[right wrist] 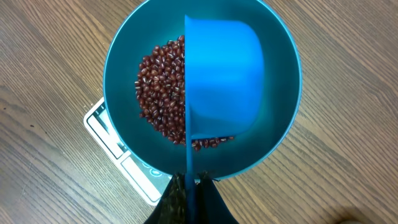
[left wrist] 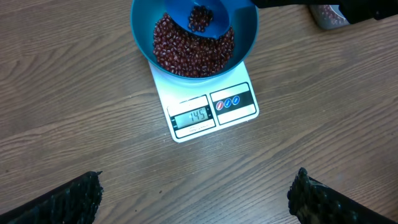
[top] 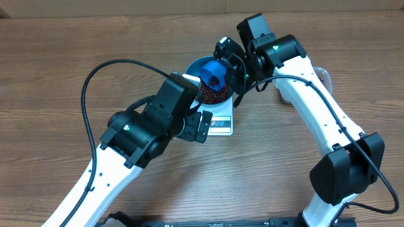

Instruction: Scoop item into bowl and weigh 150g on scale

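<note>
We see little besides the wooden table: a clear tub with beans in it sits past the bowl on the right, mostly hidden behind the right arm. From overhead, both arms crowd the middle and cover most of the scale.

We count one bowl, one scale, one blue scoop, one tub and two arms; the beans are too many to count.

The beans lie heaped in the bowl, which stands on the scale; its display reads 145. A few more beans lie in the scoop, which is tilted over the bowl's far side.

The right gripper is clenched on the scoop's thin handle, directly above the bowl. The left gripper is spread wide and holds nothing; it hovers on the near side of the scale, facing the display, apart from bowl and beans.
</note>
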### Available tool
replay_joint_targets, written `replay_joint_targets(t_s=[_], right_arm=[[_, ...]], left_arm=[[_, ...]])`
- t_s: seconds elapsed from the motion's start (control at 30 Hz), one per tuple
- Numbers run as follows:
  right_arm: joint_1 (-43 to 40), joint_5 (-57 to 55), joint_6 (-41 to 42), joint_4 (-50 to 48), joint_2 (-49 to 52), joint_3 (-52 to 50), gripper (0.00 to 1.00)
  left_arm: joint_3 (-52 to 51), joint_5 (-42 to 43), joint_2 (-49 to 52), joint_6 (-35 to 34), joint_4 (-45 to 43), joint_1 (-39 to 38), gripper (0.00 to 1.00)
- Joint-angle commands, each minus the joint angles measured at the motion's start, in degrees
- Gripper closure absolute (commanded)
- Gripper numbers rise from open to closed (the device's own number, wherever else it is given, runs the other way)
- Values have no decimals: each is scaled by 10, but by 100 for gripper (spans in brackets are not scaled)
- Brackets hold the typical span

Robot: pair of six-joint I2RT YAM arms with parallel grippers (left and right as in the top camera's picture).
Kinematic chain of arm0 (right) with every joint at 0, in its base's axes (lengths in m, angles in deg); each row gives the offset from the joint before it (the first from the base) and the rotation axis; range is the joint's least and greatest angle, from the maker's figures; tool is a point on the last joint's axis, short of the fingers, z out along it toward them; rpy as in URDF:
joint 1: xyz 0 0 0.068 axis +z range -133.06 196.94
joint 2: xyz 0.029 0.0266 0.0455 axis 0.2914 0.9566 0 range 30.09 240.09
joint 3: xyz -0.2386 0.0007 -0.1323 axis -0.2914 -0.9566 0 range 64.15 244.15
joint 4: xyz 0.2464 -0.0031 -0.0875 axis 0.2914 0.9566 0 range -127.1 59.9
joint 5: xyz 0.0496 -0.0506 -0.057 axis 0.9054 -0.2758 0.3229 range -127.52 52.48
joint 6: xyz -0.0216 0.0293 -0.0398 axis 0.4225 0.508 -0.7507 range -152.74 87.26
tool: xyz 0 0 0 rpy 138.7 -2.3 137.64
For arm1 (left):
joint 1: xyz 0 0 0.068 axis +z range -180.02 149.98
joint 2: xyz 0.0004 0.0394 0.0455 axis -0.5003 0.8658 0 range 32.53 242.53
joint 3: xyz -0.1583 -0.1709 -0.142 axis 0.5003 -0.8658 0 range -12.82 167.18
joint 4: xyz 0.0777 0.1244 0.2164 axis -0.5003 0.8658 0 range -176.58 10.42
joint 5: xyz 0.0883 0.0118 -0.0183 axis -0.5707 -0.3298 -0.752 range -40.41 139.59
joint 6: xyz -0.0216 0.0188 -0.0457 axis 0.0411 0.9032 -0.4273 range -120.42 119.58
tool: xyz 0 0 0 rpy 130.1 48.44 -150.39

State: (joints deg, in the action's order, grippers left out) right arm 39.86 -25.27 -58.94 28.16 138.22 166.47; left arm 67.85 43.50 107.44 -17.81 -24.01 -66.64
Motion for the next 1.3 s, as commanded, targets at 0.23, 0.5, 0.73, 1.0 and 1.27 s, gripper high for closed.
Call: replay_joint_targets(t_s=[0.23, 0.5, 0.73, 1.0, 1.27], right_arm=[[0, 7, 4, -4, -8, 17, 96], [0, 26, -19, 9, -8, 17, 96], [-2, 34, -19, 9, -8, 17, 96], [-2, 30, -9, 6, -8, 17, 96], [-2, 17, 15, -3, -8, 17, 96]], left_arm=[[5, -5, 1, 5, -2, 2, 0], [5, -5, 1, 5, -2, 2, 0], [5, -5, 1, 5, -2, 2, 0], [5, -5, 1, 5, -2, 2, 1], [5, -5, 1, 5, -2, 2, 0]])
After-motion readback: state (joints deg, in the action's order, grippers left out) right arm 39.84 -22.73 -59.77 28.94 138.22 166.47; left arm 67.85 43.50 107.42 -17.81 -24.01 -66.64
